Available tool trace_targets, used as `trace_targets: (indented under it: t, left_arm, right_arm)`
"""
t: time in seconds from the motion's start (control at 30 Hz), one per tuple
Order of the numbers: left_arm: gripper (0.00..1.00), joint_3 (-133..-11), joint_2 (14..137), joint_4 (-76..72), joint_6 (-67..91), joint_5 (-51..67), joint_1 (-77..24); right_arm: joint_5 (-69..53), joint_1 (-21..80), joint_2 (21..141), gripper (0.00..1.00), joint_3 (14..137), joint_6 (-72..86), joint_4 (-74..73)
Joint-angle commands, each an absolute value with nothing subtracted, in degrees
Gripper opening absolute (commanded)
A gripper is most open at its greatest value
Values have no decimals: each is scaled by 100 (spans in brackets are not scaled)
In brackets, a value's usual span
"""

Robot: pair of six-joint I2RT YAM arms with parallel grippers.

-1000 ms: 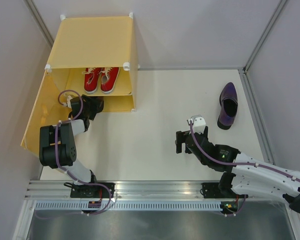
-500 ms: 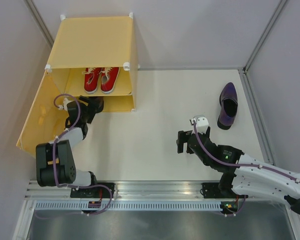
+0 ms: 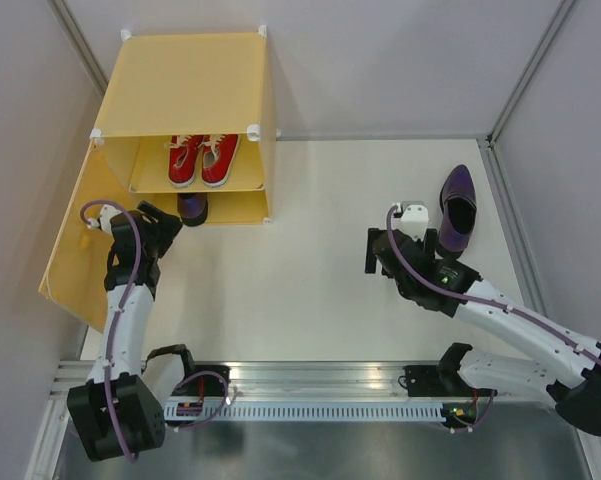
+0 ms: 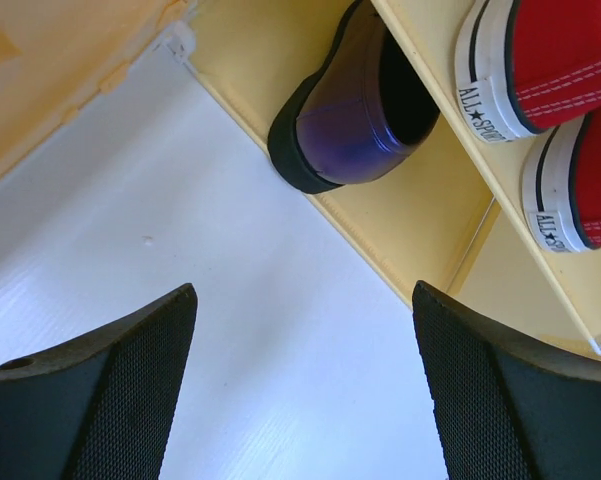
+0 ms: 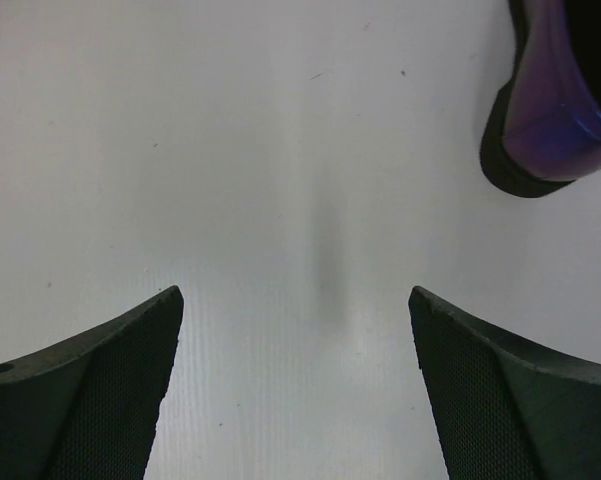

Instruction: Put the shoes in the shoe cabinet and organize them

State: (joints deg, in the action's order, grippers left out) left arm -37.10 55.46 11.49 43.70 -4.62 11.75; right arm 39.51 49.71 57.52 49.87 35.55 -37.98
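From the top external view, the shoe cabinet (image 3: 185, 80) stood at the far left of the surface (image 3: 300, 300) with its door (image 3: 70, 250) swung open. The red sneakers (image 3: 202, 158) sat side by side on the upper shelf. The stowed purple shoe (image 3: 192, 207) showed in the lower compartment, heel at the front edge. The loose purple shoe (image 3: 457, 210) lay on the surface, well apart from the cabinet on the right. The left pincer (image 3: 168, 218) hung near the lower opening, and the right pincer (image 3: 378, 250) hung just beside the loose purple shoe. Three of four shoes appeared housed, so the task looked mostly done.

In the left wrist view, the left pincer (image 4: 300, 320) was spread wide and gripped nothing. The stowed purple shoe (image 4: 355, 110) rested on the cabinet floor under the shelf, with the red sneakers (image 4: 550, 60) above it.

In the right wrist view, the right pincer (image 5: 295, 320) was likewise spread wide and empty over bare surface. The heel of the loose purple shoe (image 5: 555, 120) lay off to the upper right, not between the fingers. That shoe remained to be grasped and set beside its mate; shutting the door may follow.
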Motion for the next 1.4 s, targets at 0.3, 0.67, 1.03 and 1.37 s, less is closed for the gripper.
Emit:
trace_targets:
  t: [0.3, 0.67, 1.03, 1.37]
  left_arm:
    - [91, -4869, 5142, 3331, 2294, -492, 1266]
    - [91, -4535, 4746, 3085, 1934, -1178, 870]
    - [91, -4526, 4667, 3094, 1898, -1424, 800]
    - [91, -4500, 4658, 3094, 1916, -1450, 800]
  right_arm:
    - [2604, 1663, 6986, 93, 5966, 2892, -3621]
    - [1714, -139, 8858, 82, 6863, 2954, -2945]
    - [1020, -598, 10028, 64, 7488, 2400, -2830]
    - [325, -501, 9985, 20, 7181, 2338, -2768]
